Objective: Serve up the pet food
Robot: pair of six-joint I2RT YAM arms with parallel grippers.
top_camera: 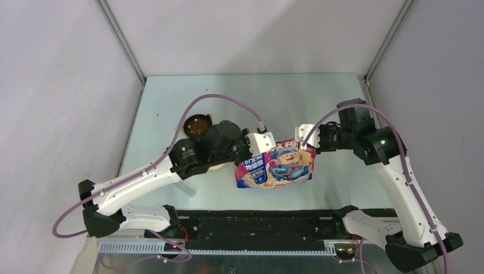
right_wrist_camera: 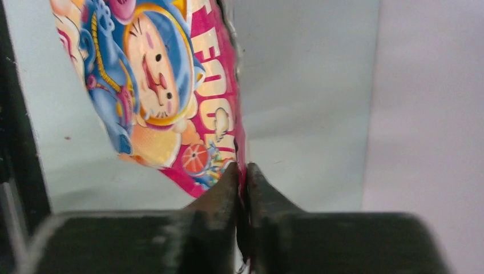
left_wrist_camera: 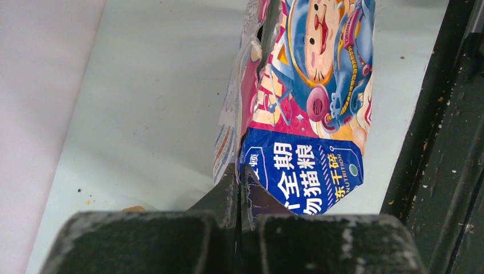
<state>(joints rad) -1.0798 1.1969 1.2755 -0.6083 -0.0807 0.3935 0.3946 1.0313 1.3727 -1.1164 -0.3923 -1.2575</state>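
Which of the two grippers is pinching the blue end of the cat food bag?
The left gripper: it clamps the blue-labelled corner of the bag, while the right gripper pinches the pink edge.

The pale grey-green counter [top_camera: 319, 97] carries a small round dark bowl [top_camera: 185, 124] of brown kibble pellets [top_camera: 198, 127] at its left. A glossy blue-and-pink cartoon-cat bag [top_camera: 277, 166] is held at mid-counter by both grippers, but whether it rests on the surface cannot be told. A few crumbs [left_wrist_camera: 87, 201] dot the surface.

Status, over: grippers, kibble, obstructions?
Left gripper shut on glossy blue-and-pink cat-print bag; right gripper pinching its opposite edge. Brown kibble in round dark bowl. Left arm crowds bowl.
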